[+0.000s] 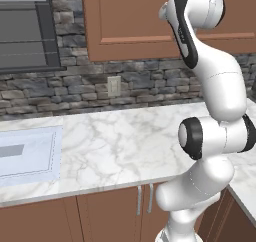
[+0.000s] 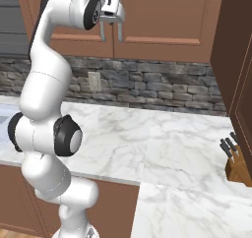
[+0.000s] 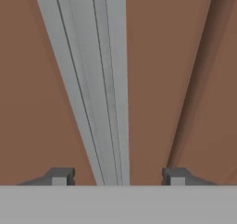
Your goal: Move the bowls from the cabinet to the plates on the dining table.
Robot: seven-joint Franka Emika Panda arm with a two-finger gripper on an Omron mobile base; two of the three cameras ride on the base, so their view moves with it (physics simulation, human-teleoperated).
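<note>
Pincer at the cabinet (image 2: 162,15) handle
You're seeing the gripper (image 3: 118,177) spreading, silver handle (image 3: 92,89) running between its tips toward 12 o'clock.

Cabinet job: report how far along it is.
Done: nothing yet; the cabinet doors look closed. In hand: the hand is up at a silver bar handle, which runs between its two fingertips, a gap showing on either side. Left: opening the door, then carrying the bowls to the plates.

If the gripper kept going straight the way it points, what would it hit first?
Most likely the silver bar handle of the cabinet door, which runs between the gripper's open jaws; the door panel lies just behind.
</note>
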